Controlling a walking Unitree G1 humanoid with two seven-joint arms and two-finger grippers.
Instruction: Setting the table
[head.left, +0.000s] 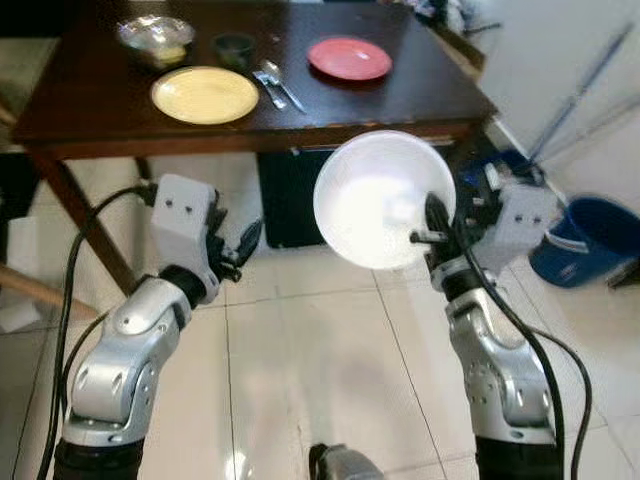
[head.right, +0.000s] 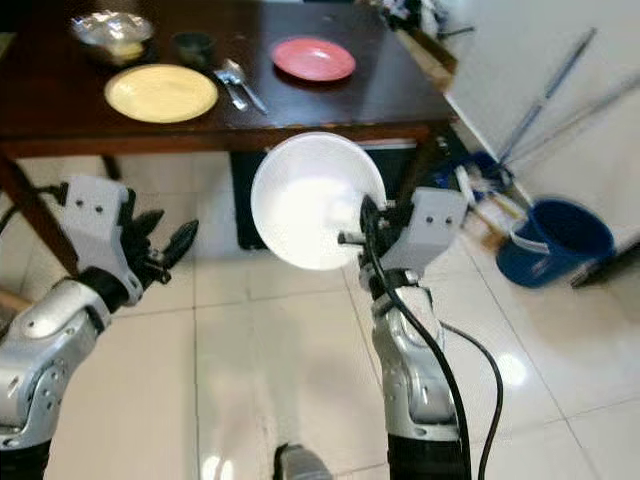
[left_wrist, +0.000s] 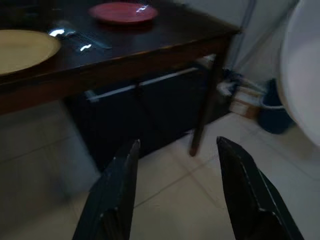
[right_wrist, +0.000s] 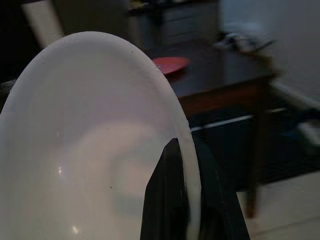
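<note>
Dark desk (head.left: 90, 100) carries two plates: yellow plate (head.left: 205, 94), red plate (head.left: 349, 58). Right gripper (head.left: 432, 232) jaws clamp one white bowl (head.left: 385, 198); left gripper (left_wrist: 175, 165) jaws released.

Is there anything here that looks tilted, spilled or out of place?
Nothing is spilled or broken. The white bowl is held tilted, over the floor before the table, pinched at its rim by the right tool. On the table, the fork and spoon lie slightly askew between the yellow plate and red plate.

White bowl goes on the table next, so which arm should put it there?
The right arm, probably. Its claw already pinches the white bowl by the rim, near the table. The left claw is open and holds nothing.
</note>
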